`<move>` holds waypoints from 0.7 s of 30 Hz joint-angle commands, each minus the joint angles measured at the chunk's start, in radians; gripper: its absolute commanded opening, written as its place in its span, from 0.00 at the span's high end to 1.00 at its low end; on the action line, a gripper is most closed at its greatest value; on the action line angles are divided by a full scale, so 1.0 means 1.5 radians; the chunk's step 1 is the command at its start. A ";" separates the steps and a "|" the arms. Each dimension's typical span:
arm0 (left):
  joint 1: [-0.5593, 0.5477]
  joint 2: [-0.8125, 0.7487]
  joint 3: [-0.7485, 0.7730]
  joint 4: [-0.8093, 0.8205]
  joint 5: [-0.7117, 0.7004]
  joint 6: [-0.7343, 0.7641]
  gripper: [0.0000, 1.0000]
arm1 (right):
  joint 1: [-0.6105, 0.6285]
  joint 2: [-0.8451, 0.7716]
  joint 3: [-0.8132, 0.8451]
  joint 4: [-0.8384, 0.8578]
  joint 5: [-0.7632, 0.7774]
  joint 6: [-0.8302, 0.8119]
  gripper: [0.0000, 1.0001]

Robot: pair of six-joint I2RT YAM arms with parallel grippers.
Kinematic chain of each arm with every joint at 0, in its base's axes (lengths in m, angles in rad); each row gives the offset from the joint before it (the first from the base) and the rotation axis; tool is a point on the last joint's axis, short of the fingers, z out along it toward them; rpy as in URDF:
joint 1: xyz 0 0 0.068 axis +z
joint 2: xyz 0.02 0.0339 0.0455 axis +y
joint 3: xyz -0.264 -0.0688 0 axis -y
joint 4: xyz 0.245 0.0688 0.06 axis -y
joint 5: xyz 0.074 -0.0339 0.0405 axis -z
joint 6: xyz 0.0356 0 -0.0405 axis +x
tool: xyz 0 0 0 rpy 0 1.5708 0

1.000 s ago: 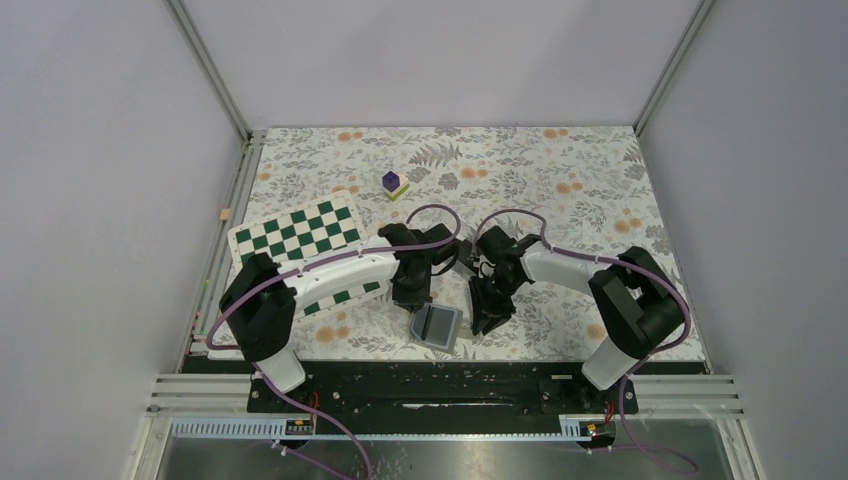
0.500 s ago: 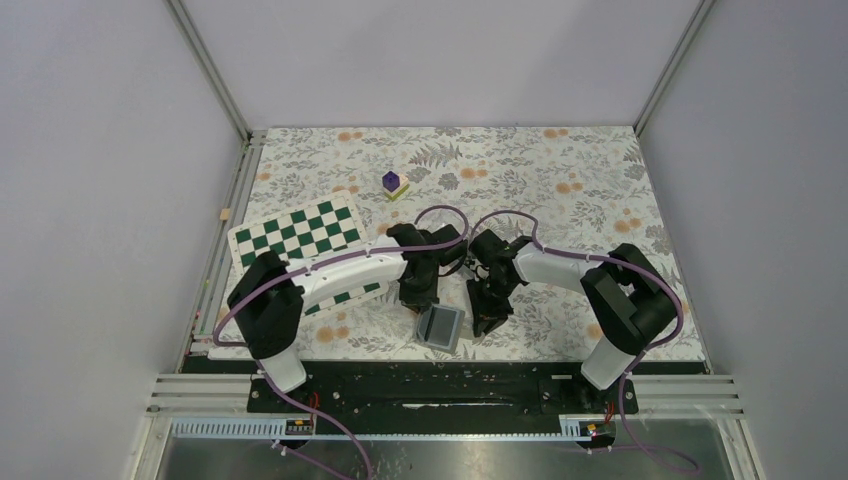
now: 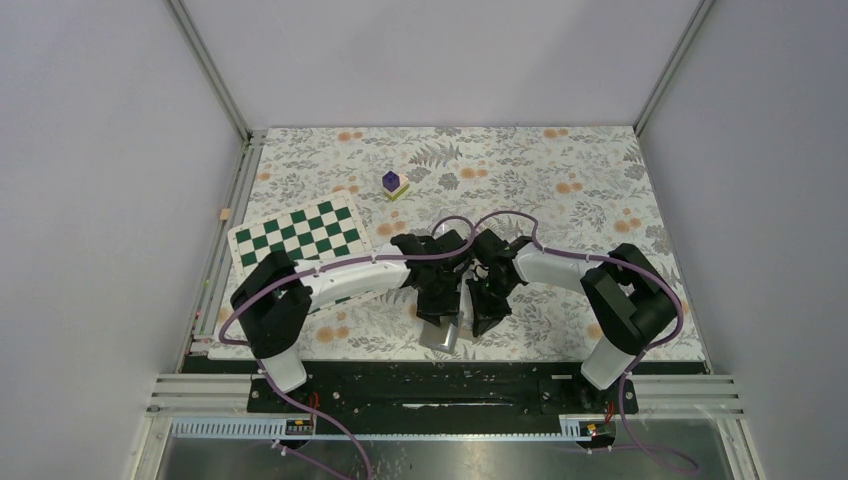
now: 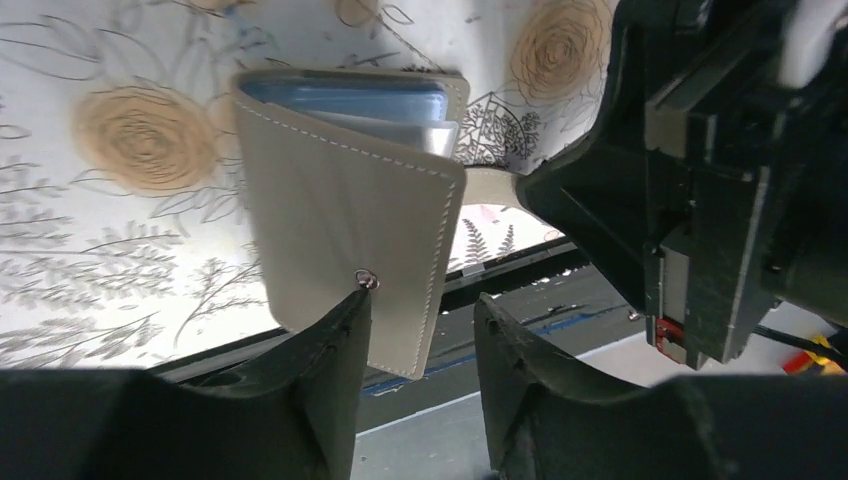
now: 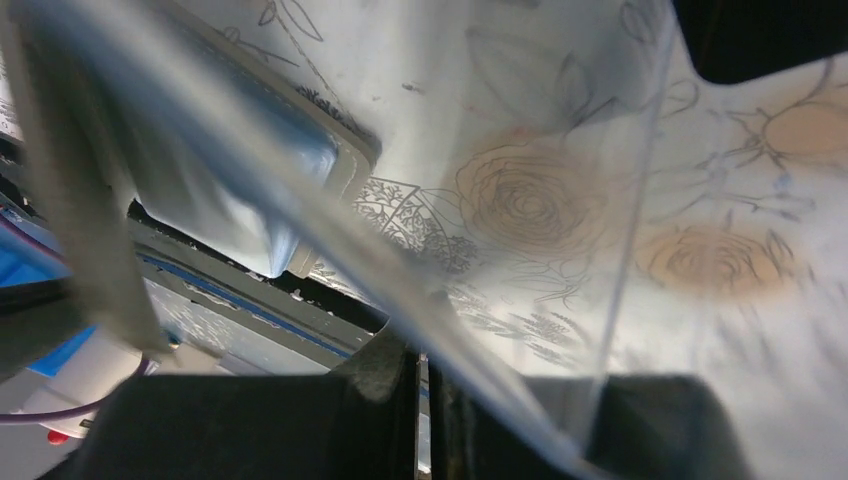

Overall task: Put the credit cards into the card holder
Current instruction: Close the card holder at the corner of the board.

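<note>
The card holder lies near the table's front edge between my two grippers. In the left wrist view its grey-beige cover stands half raised, with pale blue pockets at the top and the clasp by my left fingertip. My left gripper is open, and the cover's lower corner hangs in the gap; it hovers over the holder in the top view. My right gripper is shut on a thin clear plastic sheet, just right of the holder; it also shows in the top view. No black card shows.
A green-and-white chessboard lies at the left under my left arm. A purple cube on a yellow-green block stands further back. The black base rail runs just past the holder. My right arm's wrist fills the right of the left wrist view.
My left gripper has moved right and nearer, now over the card holder, which has shifted slightly toward the front edge. My right gripper has barely moved.
</note>
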 commanded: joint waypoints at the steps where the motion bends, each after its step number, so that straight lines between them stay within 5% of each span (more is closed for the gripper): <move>1: -0.003 -0.014 -0.048 0.127 0.115 -0.022 0.56 | 0.006 -0.016 0.003 0.002 -0.020 0.011 1.00; 10: 0.016 0.002 -0.155 0.309 0.215 -0.064 0.57 | 0.005 -0.049 0.023 -0.007 -0.042 0.030 0.88; 21: 0.048 -0.074 -0.207 0.321 0.202 -0.023 0.69 | 0.005 -0.045 0.074 -0.001 -0.078 0.042 0.77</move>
